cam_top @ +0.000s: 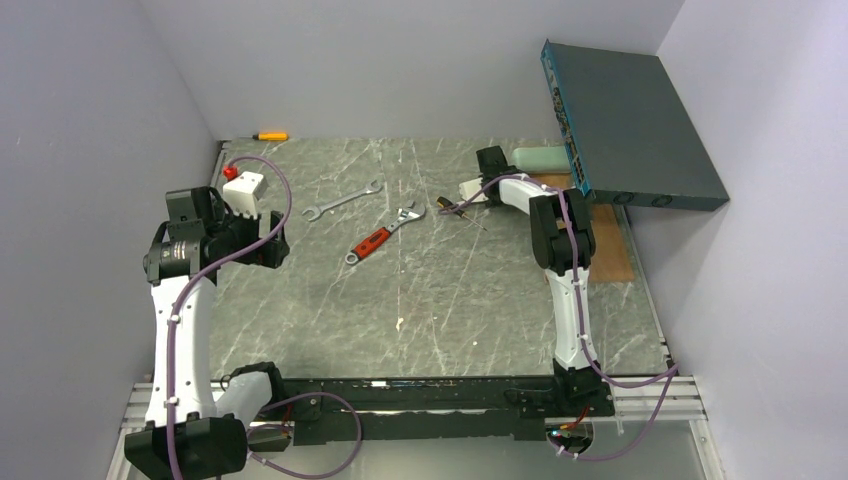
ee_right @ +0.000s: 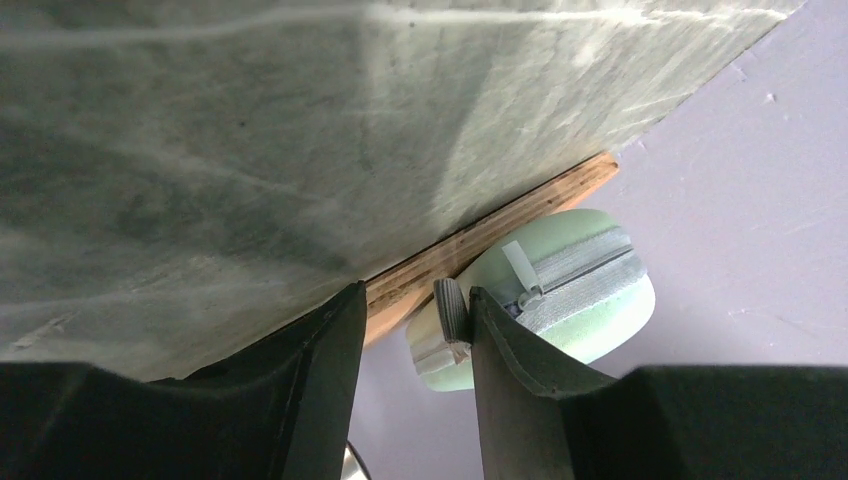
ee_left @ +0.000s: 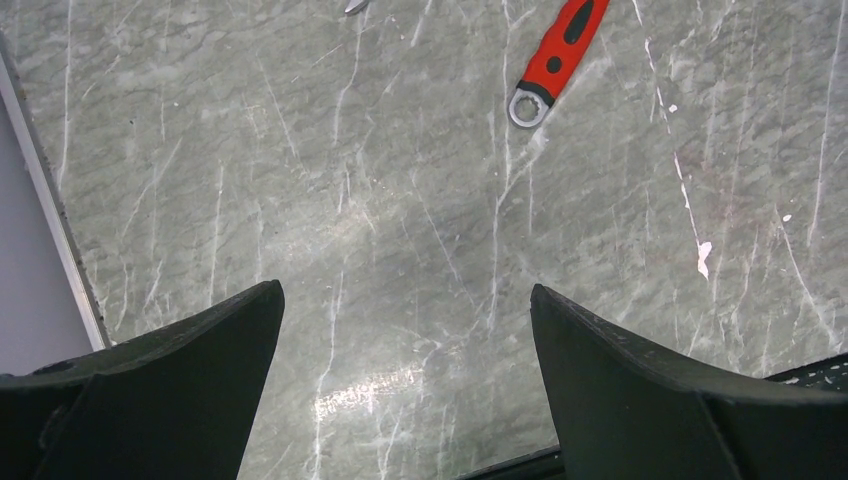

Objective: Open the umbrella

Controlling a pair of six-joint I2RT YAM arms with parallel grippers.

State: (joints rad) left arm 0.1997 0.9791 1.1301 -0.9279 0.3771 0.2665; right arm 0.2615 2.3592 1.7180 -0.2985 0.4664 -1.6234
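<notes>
The right pincer point(ee_right: 418, 292) was at the far right part of the counter point(cam_top: 450, 300), just beside a pale mint-green oval case point(ee_right: 600, 320). Its two fingers stood apart with a narrow gap between them. In this gap was a small grey ribbed piece point(ee_right: 452, 310). It lay against the finger on the side of the case, while the other finger was clear of it, so the pincer was not clamped on anything. I could not tell what this ribbed piece belonged to.

The case had a grey zipper along its side and lay at the edge of a wooden board point(ee_right: 520, 215), near the wall. In the top view, a dark flat box point(cam_top: 630, 120) leaned over that corner, just beside the case.

The umbrella itself I could not make out in any view; only the case showed, with its zipper closed as far as could be seen.

The left pincer point(ee_left: 405, 288) was over the left part of the counter, well apart from the case. Its fingers were wide apart and held nothing; under them was only the grey marbled surface. On its arm sat a white camera box.

In the middle of the counter lay a silver wrench point(cam_top: 343, 200) and a wrench with a red handle point(cam_top: 372, 242), near each other but not touching. An orange screwdriver point(cam_top: 270, 136) lay at the far edge by the wall.
</notes>
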